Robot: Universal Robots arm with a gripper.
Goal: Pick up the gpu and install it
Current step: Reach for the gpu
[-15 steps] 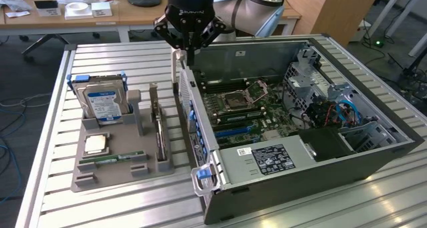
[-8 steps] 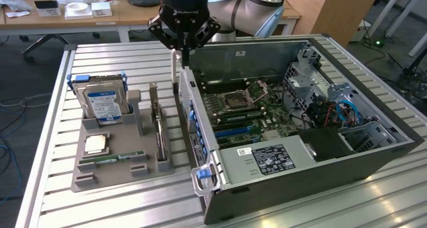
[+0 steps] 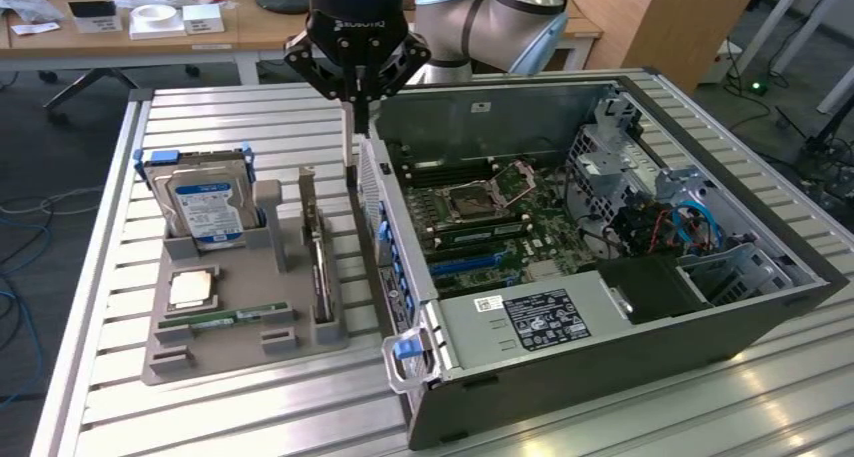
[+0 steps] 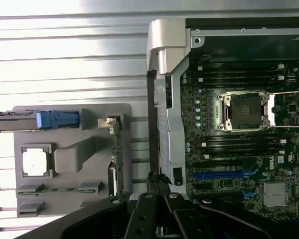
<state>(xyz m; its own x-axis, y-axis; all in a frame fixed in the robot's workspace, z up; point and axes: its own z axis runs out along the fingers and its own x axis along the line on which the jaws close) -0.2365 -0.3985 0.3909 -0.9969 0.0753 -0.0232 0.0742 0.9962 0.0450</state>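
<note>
The gpu [image 3: 320, 272] stands on its edge in a slot of the grey holder tray [image 3: 247, 342], on the side nearest the computer case. The wrist view looks down on the gpu's [image 4: 116, 159] thin green edge, with the silver bracket at one end. My gripper [image 3: 356, 127] hangs above the case wall, higher than the card and off it. Its fingers are shut together with nothing between them. In the wrist view the gripper [image 4: 157, 180] sits over the case's wall, beside the gpu.
The open computer case [image 3: 694, 307] lies on its side at the exterior view's right, motherboard [image 3: 481, 212] and blue slots [image 4: 222, 175] exposed. The tray also holds a hard drive [image 3: 207, 207], a processor [image 3: 194, 287] and a memory stick [image 3: 220, 319]. A slatted metal table [image 3: 214, 417] lies underneath.
</note>
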